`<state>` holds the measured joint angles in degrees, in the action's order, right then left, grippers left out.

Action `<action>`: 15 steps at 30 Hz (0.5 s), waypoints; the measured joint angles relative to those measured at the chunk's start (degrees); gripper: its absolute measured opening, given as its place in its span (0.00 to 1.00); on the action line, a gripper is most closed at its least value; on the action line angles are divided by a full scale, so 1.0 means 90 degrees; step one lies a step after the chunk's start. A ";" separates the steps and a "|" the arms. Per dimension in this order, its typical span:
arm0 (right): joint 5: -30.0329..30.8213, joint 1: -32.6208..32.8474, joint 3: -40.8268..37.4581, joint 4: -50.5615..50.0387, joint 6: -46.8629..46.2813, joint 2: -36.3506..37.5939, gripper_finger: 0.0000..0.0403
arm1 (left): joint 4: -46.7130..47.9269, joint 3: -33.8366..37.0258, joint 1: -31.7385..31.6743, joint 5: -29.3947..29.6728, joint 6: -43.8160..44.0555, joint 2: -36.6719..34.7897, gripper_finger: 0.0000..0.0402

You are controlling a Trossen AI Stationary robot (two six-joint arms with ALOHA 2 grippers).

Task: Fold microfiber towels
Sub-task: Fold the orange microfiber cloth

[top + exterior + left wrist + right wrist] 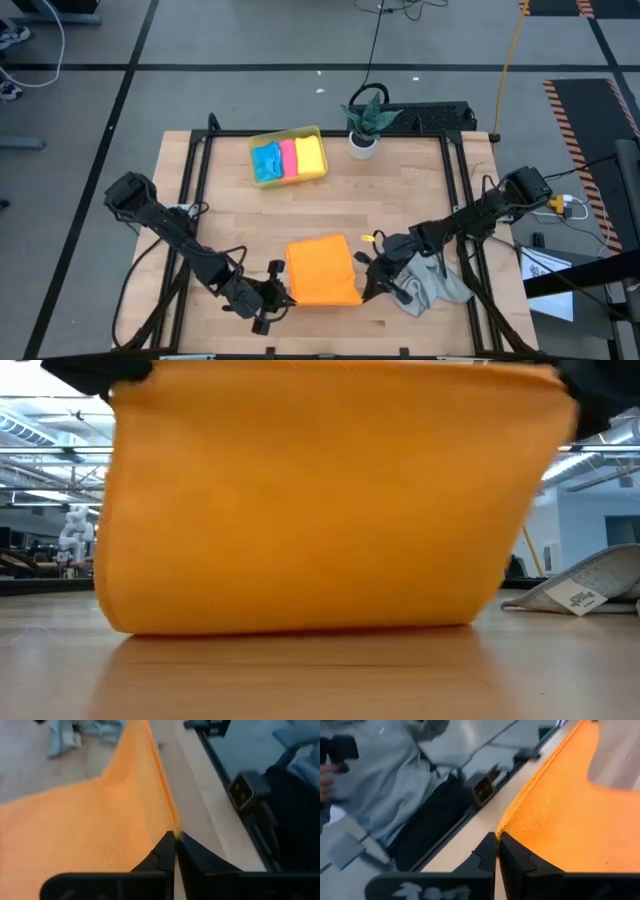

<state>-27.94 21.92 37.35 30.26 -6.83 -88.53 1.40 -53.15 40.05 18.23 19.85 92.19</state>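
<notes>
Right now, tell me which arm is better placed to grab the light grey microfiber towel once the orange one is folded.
The right arm. The crumpled light grey microfiber towel lies directly beside the right gripper, while the left gripper, pinching the square orange microfiber towel's opposite corner, would have to cross over it.

orange towel [320, 500]: hanging up close, fills most of the shot, bottom edge touching the table [320, 675]
grippers: dark bits at 11 and 1 o'clock
grey towel [590, 585]: 3 o'clock, on the table
</notes>
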 joint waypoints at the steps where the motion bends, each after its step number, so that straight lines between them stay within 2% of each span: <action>1: -0.0031 0.0041 -0.0002 -0.0098 -0.0001 -0.0020 0.01 | 0.0036 0.0000 0.0005 -0.0050 -0.0010 0.0043 0.03; 7: 0.0658 0.0264 -0.0018 -0.0185 -0.0239 -0.0231 0.04 | 0.0002 0.0004 -0.0006 -0.0291 0.0001 0.0200 0.02; 15: 0.0579 0.0366 -0.0019 -0.0404 -0.0372 -0.0240 0.27 | -0.0276 0.0010 -0.0135 -0.0243 -0.0157 0.0390 0.01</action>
<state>-22.72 25.22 37.18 26.63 -10.18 -90.70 -1.09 -53.06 38.84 16.04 18.44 95.69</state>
